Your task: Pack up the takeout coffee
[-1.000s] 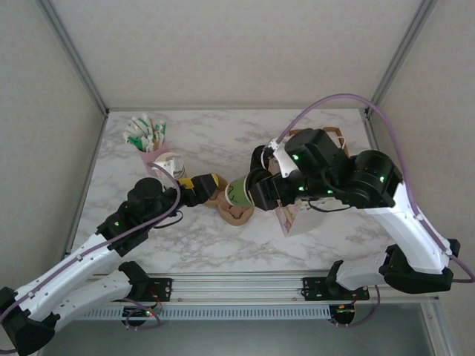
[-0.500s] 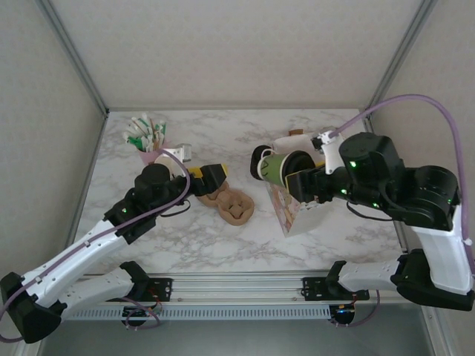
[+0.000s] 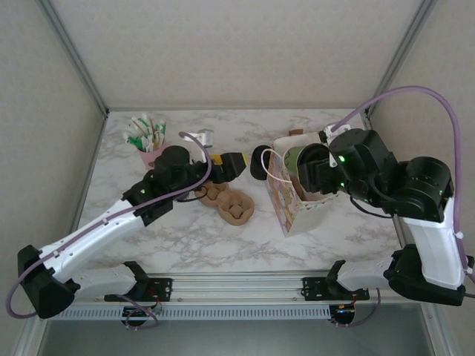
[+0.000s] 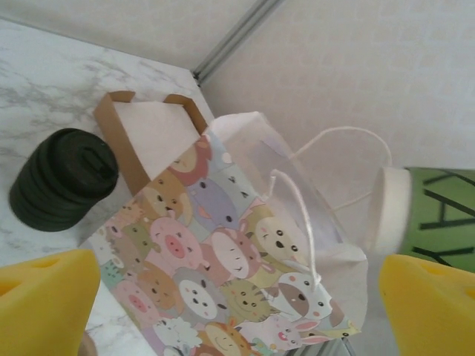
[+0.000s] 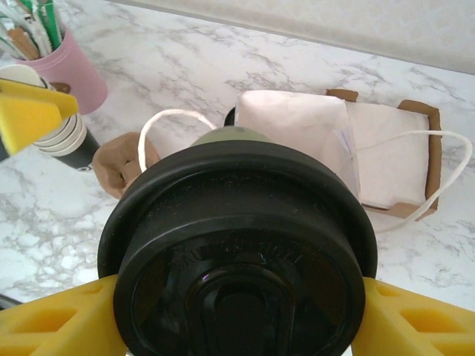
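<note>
The right jaws were closed on the takeout coffee (image 5: 237,252), a yellow pad (image 5: 52,319) pressed to each side just below its black lid, which faced the wrist. Ahead of these jaws the cup's base end stood at the open mouth of a paper bag (image 3: 286,204) printed with cartoon animals; whether the base had crossed the rim could not be told. Beyond the bag lay a brown cardboard tray (image 4: 119,148). The left jaws stood wide open and empty, facing the bag's printed side. Ahead and to their left a black squat cylinder (image 4: 63,178) sat on the marble bench (image 3: 185,237). Beneath them lay a brown pulp carrier (image 3: 231,206); behind them stood a pink cup (image 3: 152,154) of sachets.
</note>
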Available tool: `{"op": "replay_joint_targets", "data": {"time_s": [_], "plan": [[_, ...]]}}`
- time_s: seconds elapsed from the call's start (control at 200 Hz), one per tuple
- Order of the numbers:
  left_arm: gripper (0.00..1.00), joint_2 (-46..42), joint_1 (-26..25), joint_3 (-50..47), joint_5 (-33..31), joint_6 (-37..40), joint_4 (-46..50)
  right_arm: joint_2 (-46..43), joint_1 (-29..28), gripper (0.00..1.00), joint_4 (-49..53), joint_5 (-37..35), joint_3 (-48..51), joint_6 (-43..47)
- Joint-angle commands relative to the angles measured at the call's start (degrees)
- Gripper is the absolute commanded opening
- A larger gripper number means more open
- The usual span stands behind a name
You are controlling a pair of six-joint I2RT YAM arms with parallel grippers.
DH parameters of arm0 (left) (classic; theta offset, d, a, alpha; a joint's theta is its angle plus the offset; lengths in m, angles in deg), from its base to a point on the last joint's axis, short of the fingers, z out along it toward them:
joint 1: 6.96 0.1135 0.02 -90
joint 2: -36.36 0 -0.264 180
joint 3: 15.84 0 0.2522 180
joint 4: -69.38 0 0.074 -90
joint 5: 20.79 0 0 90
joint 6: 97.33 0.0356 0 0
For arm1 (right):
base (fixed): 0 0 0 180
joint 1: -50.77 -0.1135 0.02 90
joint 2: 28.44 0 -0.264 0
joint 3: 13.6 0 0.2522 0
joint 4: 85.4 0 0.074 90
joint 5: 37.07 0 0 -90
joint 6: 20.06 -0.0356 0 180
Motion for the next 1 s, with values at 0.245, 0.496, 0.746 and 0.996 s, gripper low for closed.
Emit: {"op": "replay_joint_targets", "data": {"time_s": [0.245, 0.496, 0.746, 0.996], "plan": [[0.86, 8.04, -3.53, 8.11, 3.33, 3.90, 0.07, 5.63, 7.57, 0.69, 10.98, 2.73, -2.53, -1.23], [0.77, 10.12, -3.53, 8.33, 4.74, 4.34, -0.48, 6.49, 16.28, 0.69, 10.98, 8.78, 4.41, 1.11], [0.73, 12.53, -3.54, 9.03, 5.81, 5.00, -0.88, 6.94, 21.61, 0.69, 10.96, 12.97, 11.24, 3.24], [0.73, 13.48, -3.53, 8.95, 6.21, 5.65, -1.23, 7.55, 25.13, 0.69, 10.98, 16.06, 16.06, 4.75]]}}
